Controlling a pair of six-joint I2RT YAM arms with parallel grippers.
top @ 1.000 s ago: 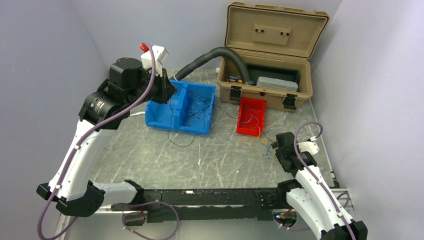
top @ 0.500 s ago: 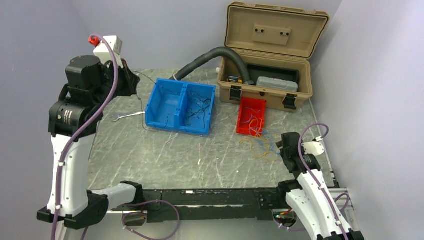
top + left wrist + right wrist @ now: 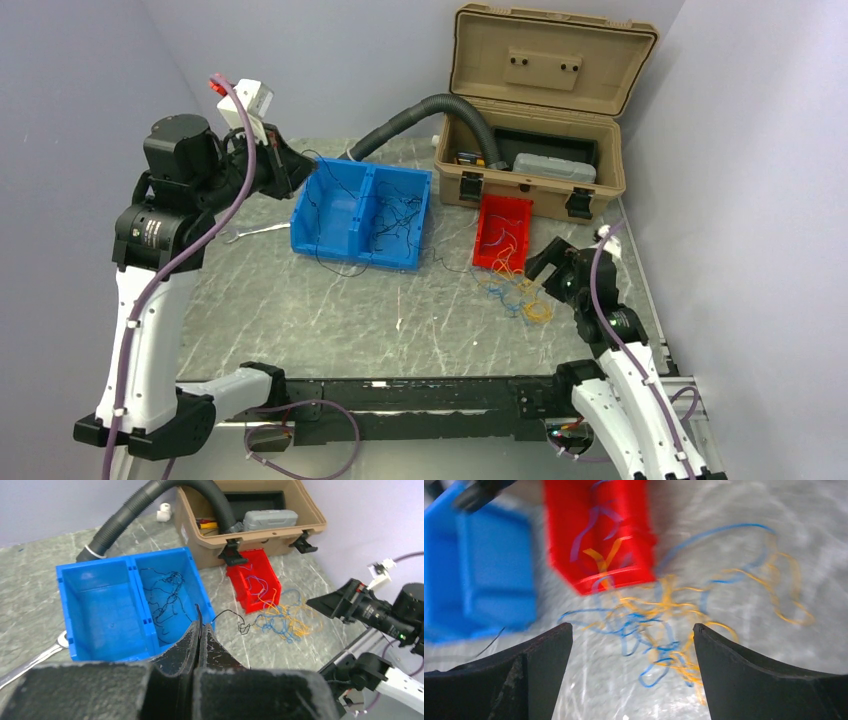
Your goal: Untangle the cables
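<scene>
From above, the left claw (image 3: 297, 170) is hanging raised over the far-left corner of the blue bin (image 3: 385, 258), and a bunch of black cables (image 3: 395, 213) is sitting in that bin's right compartment. Over on the right, the right claw (image 3: 541, 276) is hovering low beside the red bin (image 3: 478, 240). The yellow and blue cables (image 3: 520, 297) are spilling out of that bin onto the worktop (image 3: 330, 320).

On the left wrist camera, the fingers are clenched tight together and appear to be pinching one black cable (image 3: 241, 626). It is running from the fingertips toward the near right. Its free end is curling on the worktop between the two bins, close to the coloured heap. I'd say this step is drawing that single strand clear. It wants a slow pull up and away to the left, along the strand's own line, so the bunch in the bin isn't dragged along.

On the right wrist camera, blurred, the jaws are gaping wide with nothing between them. They are framing the yellow and blue tangle lying on the worktop below. That heap has no one long axis. Its loops are fanning out from the red bin's near lip toward the right. Picking a loop at the heap's edge looks wiser than biting into the middle.
</scene>
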